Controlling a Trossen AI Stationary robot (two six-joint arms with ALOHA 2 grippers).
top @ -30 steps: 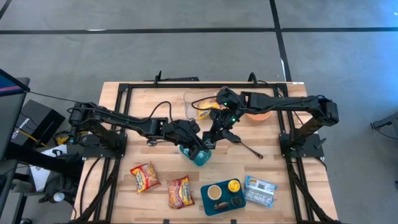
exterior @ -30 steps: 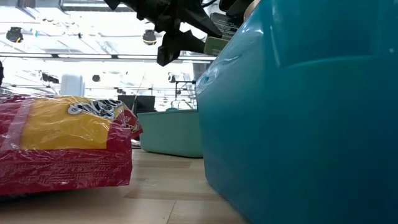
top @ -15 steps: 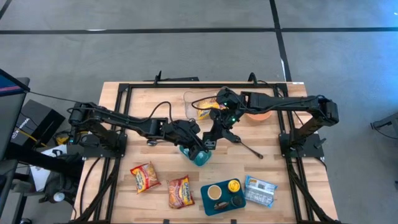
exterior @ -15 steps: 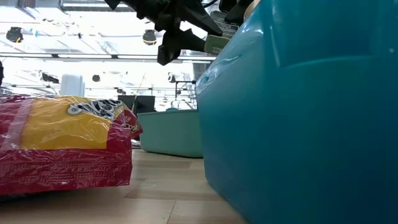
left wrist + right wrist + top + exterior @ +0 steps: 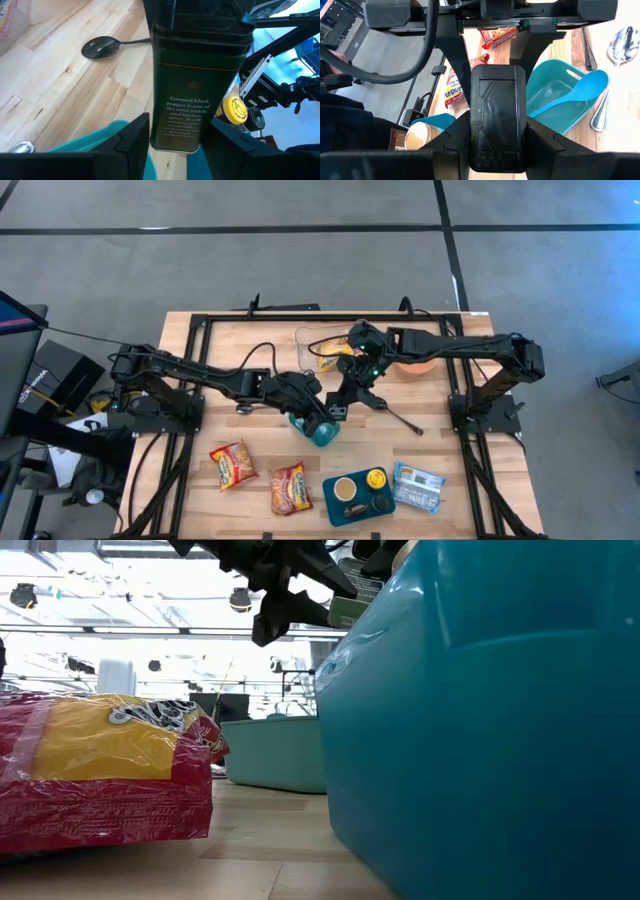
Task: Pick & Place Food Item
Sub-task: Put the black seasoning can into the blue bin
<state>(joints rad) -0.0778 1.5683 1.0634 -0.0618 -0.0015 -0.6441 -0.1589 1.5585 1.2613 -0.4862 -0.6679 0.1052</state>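
Note:
A dark green tin of ground black pepper (image 5: 195,85) hangs in the air over the middle of the table, between my two grippers. My left gripper (image 5: 180,150) comes from the table's left and is shut on the tin's lower end. From the right, my right gripper (image 5: 497,145) is shut on the tin's top end. In the high view the two grippers meet at the centre, left (image 5: 325,418) and right (image 5: 346,397). Just below them a teal bin (image 5: 322,432) stands on the table with a blue spoon (image 5: 570,92) in it. My left gripper pinches the tin's lower end (image 5: 172,140) between its two fingers, one on each side. The fingers (image 5: 132,145) slant down from the table's left. The tin is clear of the table, above the teal bin. My right gripper pinches the tin's top end (image 5: 497,125) between its two fingers (image 5: 457,137), one on each side wall. It comes slanting down from the table's right and far side, along the tin. The tin is lifted clear.
Two red-and-yellow snack packets (image 5: 232,463) (image 5: 290,488) lie near the front edge. Beside them are a teal tray (image 5: 335,510) with a cup and lids, and a blue packet (image 5: 418,486). A black spoon (image 5: 402,419), an orange bowl (image 5: 418,366) and a clear container (image 5: 312,345) lie farther back.

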